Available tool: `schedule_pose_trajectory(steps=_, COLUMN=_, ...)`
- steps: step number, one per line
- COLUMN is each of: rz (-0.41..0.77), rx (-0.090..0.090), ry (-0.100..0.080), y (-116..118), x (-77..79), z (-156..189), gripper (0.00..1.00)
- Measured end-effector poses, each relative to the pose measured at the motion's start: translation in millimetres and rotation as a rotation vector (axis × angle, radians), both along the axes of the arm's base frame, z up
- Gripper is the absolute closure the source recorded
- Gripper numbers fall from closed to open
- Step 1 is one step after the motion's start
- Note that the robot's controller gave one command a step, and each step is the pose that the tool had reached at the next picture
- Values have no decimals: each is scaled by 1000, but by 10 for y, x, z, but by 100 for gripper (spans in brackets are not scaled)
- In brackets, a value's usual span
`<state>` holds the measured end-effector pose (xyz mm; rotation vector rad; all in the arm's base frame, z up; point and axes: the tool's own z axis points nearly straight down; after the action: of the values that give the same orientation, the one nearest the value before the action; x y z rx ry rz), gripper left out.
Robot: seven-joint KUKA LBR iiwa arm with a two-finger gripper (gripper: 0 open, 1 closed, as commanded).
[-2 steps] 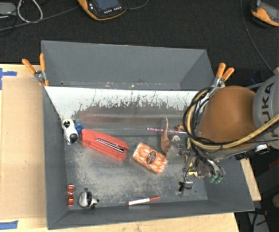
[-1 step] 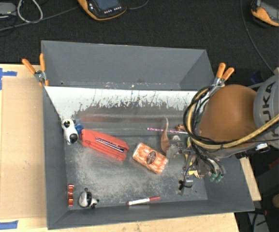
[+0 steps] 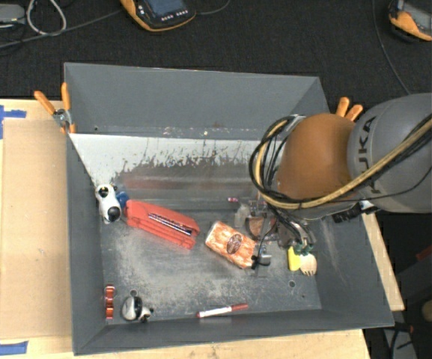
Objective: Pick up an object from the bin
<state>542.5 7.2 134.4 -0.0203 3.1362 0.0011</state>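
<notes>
Gripper [image 3: 263, 259] hangs at the right end of one orange packet [image 3: 229, 245] in the middle of the bin [image 3: 201, 103]; whether it grasps the packet or is slack cannot be told. Just right lies one yellow piece [image 3: 302, 262]. Leftward lie one red box [image 3: 162, 223] and one black-and-white toy [image 3: 109, 203], and by the front wall one pen [image 3: 223, 311].

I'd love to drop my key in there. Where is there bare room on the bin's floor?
The widest bare patch is the floor between the long red pack, the orange packet and the red-and-white stick. A second strip runs behind the red pack. Crowded at the right, where the claw hangs by the orange packet and a small yellow thing.
</notes>
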Motion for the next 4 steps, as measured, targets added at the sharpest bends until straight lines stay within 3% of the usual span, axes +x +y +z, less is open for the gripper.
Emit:
schedule_pose_trajectory(steps=1, rz=39, rx=0, ry=2, y=57, x=401, z=-396, gripper=0)
schedule_pose_trajectory(steps=2, rz=-117, rx=3, ry=2, y=-336, x=522, z=-641, gripper=100)
schedule_pose_trajectory(steps=3, rz=-117, rx=3, ry=2, y=-336, x=522, z=-640, gripper=100)
schedule_pose_trajectory(steps=4, rz=-102, rx=3, ry=6, y=-317, x=506, z=80, gripper=100)
